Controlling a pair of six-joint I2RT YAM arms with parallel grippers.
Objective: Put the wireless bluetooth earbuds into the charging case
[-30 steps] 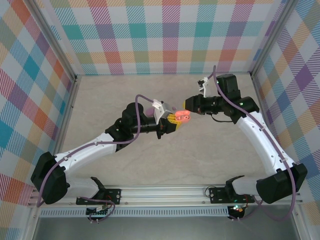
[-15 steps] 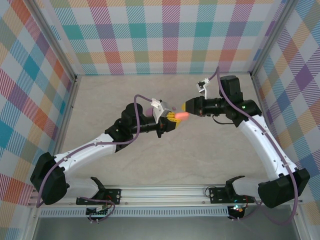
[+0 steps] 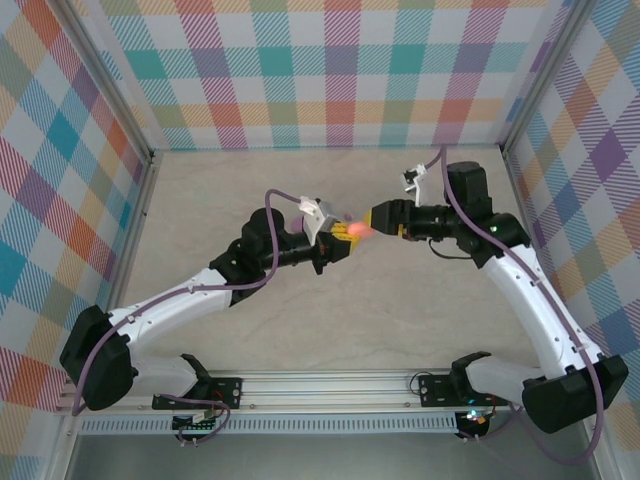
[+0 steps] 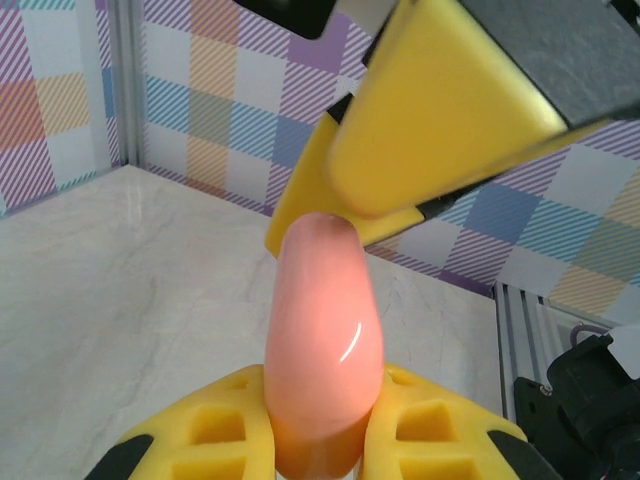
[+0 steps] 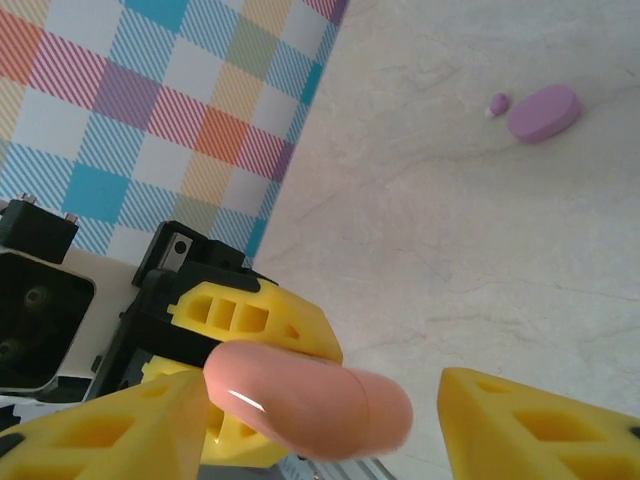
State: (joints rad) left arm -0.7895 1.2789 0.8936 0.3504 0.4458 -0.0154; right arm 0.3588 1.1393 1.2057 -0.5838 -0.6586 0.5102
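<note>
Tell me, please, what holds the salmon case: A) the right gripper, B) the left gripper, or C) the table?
B: the left gripper has its yellow fingers clamped on the base of the salmon case, while the right gripper stands open at its far end.

**Count of items on view, by kind**

Arms: two, the left arm [image 3: 170, 305] and the right arm [image 3: 530, 290]. Grippers: two, the left gripper [image 3: 345, 237] and the right gripper [image 3: 385, 218], each with two yellow fingers [image 5: 545, 425], four fingers in all. Charging cases: two, one salmon-orange case [image 3: 360, 230] and one purple case [image 5: 543, 112]. Earbuds: one counted, a tiny purple earbud [image 5: 498, 103] just beside the purple case. Table [image 3: 400, 310]: one, pale and marbled. Checked wall panels [image 3: 340, 70]: three, at left, back and right. Wrist cables [image 3: 275, 200]: two, both purple, one per arm.
</note>
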